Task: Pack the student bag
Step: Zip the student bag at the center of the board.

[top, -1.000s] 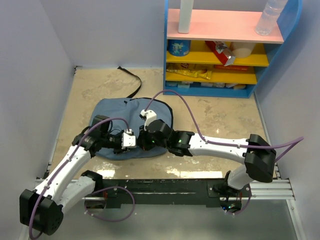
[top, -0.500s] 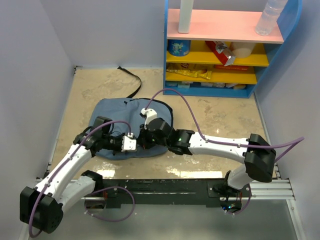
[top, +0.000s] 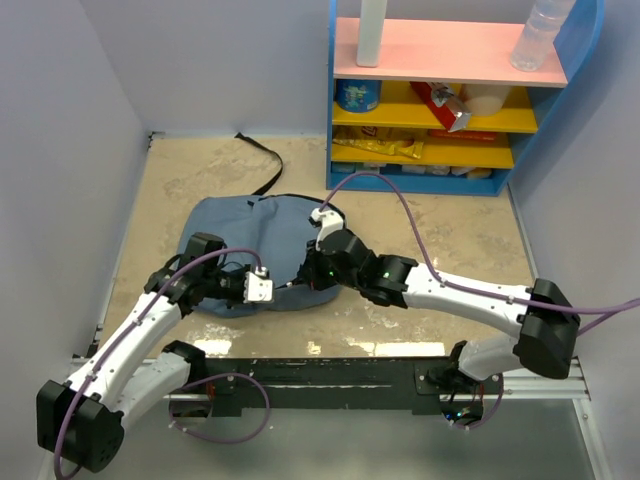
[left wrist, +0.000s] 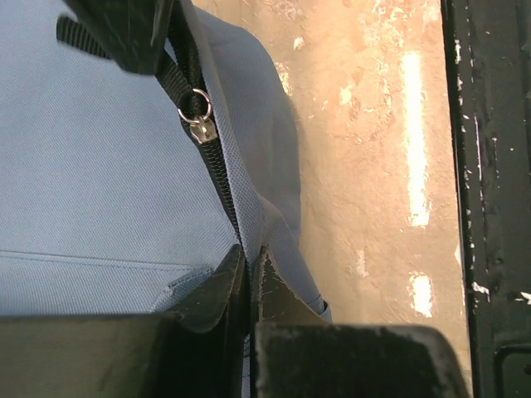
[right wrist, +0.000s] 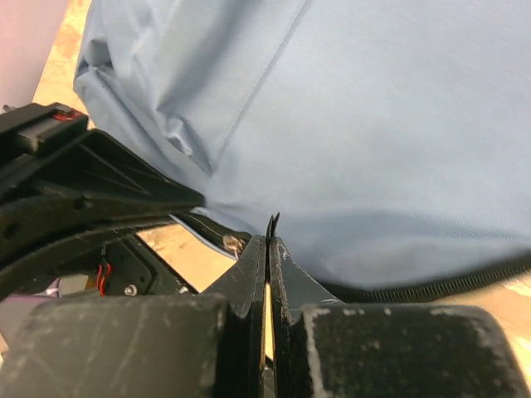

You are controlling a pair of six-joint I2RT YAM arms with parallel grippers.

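Note:
The slate-blue student bag (top: 250,235) lies flat on the tan table between both arms. My left gripper (top: 272,289) is shut on the bag's near edge, right beside the black zipper (left wrist: 217,178); its jaws (left wrist: 250,253) pinch the fabric. The metal zipper slider (left wrist: 199,124) sits just beyond them. My right gripper (top: 300,283) is at the same near edge, shut (right wrist: 270,232) on a thin black zipper pull tab, with blue bag fabric (right wrist: 373,124) above it. The left gripper's body (right wrist: 83,191) shows close on its left. The bag's inside is hidden.
A blue shelf unit (top: 340,120) stands at the back right, with a pink top, a clear bottle (top: 540,30), a white cylinder (top: 371,30) and snack packets (top: 380,148). A black strap (top: 268,165) trails behind the bag. A black rail (top: 330,380) runs along the near edge.
My right arm has swung to the right, its wrist shifting right along the bag's near edge. My left gripper has just closed on the bag's edge, shifting only slightly.

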